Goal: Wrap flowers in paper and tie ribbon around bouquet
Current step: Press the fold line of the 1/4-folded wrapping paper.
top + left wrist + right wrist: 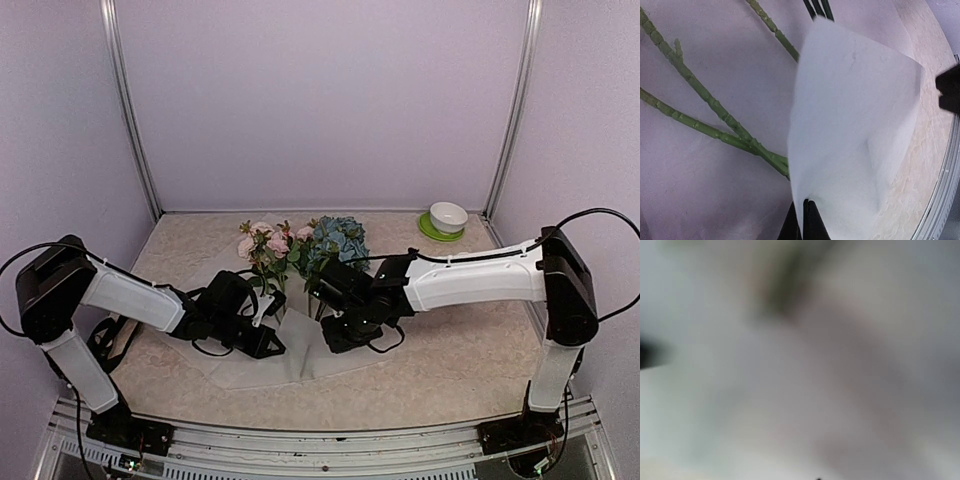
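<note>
Fold of paper (855, 125) in closed left fingers (812, 227), flowers (330, 240) alongside

The left arm (125, 297) and right arm (475, 280) share white, boxy link shells between bulky black joint housings. A thin black cable (600, 211) loops over each shoulder. Wrists are black, and the left end effector (803, 220) has slim, tapering black fingers (814, 227).

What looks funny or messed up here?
Nothing looks spilled or broken. One flap of the paper stands up, folded over the green stems and pinched by the left gripper, which suits wrapping. The right wrist view is only a blur, probably too close to something.
</note>
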Tool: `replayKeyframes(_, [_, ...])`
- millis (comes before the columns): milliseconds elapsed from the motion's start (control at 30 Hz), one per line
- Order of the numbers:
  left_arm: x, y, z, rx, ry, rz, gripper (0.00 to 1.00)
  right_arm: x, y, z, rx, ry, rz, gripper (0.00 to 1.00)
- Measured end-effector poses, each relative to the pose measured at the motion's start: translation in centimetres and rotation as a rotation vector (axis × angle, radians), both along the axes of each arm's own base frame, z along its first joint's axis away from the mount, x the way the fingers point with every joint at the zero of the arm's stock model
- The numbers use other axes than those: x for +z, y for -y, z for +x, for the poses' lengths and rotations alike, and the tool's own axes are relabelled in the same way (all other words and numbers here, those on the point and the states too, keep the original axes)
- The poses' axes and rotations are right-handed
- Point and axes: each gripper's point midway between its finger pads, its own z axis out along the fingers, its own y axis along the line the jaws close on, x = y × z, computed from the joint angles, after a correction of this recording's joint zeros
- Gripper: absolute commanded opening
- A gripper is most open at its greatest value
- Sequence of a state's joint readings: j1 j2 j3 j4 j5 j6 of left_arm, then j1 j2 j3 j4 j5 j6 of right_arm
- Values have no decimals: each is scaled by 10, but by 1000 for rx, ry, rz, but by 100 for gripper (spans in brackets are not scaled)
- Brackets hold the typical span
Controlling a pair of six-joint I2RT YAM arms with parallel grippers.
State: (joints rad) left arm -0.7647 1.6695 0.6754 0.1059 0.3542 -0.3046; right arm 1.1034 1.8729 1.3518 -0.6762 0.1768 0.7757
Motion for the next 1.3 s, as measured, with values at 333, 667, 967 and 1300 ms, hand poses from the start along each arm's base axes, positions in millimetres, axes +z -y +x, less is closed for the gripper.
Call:
replayKeyframes(333, [-1,-2,1,6,1,15,0,-40,-21,-18,91,-104,95,6])
replayKeyframes(667, [0,-1,3,-1,15,23,0,-50,47,-25,-97,-146,10,6])
replayKeyframes(967, [0,-1,3,-4,17,23,0,-26,97,-23,-317,-147,-25,66])
replayKeyframes(1300, [0,0,4,2,13,23,0,-38,111,-19,-569,-238,233,62])
